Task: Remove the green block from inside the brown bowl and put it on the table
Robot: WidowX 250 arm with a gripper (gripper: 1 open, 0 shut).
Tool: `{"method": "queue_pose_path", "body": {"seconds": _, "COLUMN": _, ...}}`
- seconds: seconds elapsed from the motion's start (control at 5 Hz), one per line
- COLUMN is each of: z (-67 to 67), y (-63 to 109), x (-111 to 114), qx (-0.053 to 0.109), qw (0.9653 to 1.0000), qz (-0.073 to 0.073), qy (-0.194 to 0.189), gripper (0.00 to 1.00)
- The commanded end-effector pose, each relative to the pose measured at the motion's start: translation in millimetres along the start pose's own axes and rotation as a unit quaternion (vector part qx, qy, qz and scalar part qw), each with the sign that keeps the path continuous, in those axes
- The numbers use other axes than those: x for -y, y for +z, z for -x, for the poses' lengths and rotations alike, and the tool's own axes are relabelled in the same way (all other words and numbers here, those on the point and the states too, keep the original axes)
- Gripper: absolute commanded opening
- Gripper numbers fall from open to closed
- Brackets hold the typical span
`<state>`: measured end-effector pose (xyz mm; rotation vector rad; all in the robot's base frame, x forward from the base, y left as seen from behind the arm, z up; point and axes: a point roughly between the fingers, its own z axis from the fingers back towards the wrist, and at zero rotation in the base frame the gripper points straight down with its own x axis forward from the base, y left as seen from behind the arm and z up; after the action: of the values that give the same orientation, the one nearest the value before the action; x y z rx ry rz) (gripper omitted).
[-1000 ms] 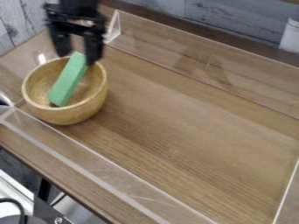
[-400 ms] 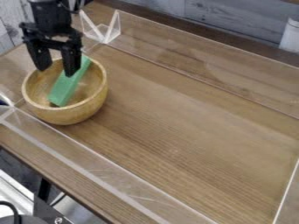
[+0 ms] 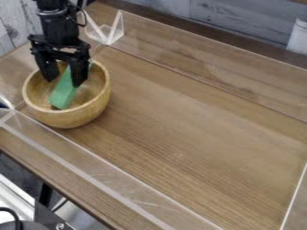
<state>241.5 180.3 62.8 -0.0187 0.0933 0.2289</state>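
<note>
The green block (image 3: 64,91) leans inside the brown bowl (image 3: 84,111) at the left of the table (image 3: 192,135), its lower end on the bowl's floor and its upper end toward the far rim. My gripper (image 3: 61,68) points straight down into the bowl with its black fingers (image 3: 81,68) open, one on each side of the block's upper end. The fingers hide the top of the block. I cannot tell whether they touch it.
Low clear acrylic walls (image 3: 72,157) edge the tabletop. A clear triangular bracket (image 3: 111,31) stands at the far wall just behind the bowl. Open wood-grain surface stretches to the right of the bowl.
The gripper has come down and shifted left, from above the far rim to straddling the block's upper end inside the bowl. Its fingers stay open. Bowl and block lie as before.
</note>
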Motion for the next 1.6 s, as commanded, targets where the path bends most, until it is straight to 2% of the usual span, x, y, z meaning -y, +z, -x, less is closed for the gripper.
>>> {"method": "queue_pose_path", "body": {"seconds": 0.0, "z": -11.2, "y": 24.0, "x": 4, "qx": 0.031, "qw": 0.9995, "qz": -0.004, "qy": -0.011, "gripper": 1.00}}
{"method": "queue_pose_path", "body": {"seconds": 0.2, "z": -14.6, "y": 28.5, "x": 8, "qx": 0.034, "qw": 0.9993, "qz": 0.004, "qy": -0.017, "gripper": 1.00}}
{"method": "queue_pose_path", "body": {"seconds": 0.6, "z": -19.6, "y": 22.4, "x": 11, "qx": 0.030, "qw": 0.9993, "qz": 0.009, "qy": -0.021, "gripper": 1.00}}
{"method": "queue_pose_path", "body": {"seconds": 0.8, "z": -20.8, "y": 27.5, "x": 14, "qx": 0.034, "qw": 0.9990, "qz": 0.015, "qy": -0.025, "gripper": 1.00}}
{"method": "queue_pose_path", "body": {"seconds": 1.2, "z": -23.8, "y": 26.2, "x": 11, "qx": 0.036, "qw": 0.9989, "qz": 0.018, "qy": -0.025, "gripper": 1.00}}
{"method": "queue_pose_path", "body": {"seconds": 1.4, "z": -25.2, "y": 20.2, "x": 7, "qx": 0.034, "qw": 0.9990, "qz": 0.016, "qy": -0.022, "gripper": 1.00}}
